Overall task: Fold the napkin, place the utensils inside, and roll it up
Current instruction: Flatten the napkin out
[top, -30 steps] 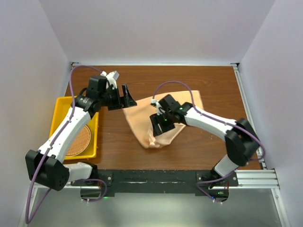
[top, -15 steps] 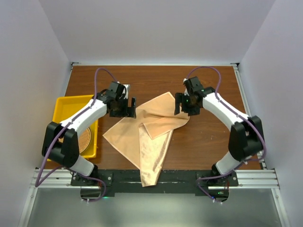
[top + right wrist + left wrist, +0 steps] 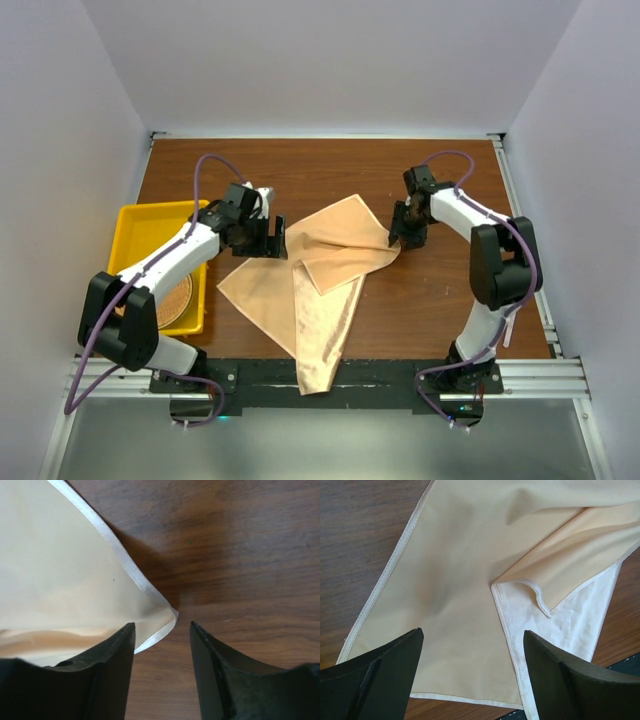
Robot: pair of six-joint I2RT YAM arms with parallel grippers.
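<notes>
**Q:** Top view first. Where does your napkin sit?

**A:** The napkin lies about mid-table on the brown table, between your two arms. It is not flat. Layers overlap, and one triangular flap is folded across the middle. A long strip runs toward the near edge and drapes over the black base rail.

**Q:** State of your left gripper?

**A:** Your left gripper is at the far left edge of the cloth. In the left wrist view its fingers stand wide apart with nothing held between them, and napkin fills the space below. I cannot tell whether the tips touch the fabric. The same view shows a paler underside of the cloth and a hemmed corner curled over on it.

**Q:** And your right gripper?

**A:** Your right gripper is at the napkin's right-hand corner. In the right wrist view the fingers are apart. The hemmed tip of the corner lies in the gap between them, unpinched, with bare wood beyond it.

**Q:** Anything else to log?

**A:** A yellow tray sits at the table's left edge. A round woven mat lies inside it, partly hidden by your left arm.
</notes>
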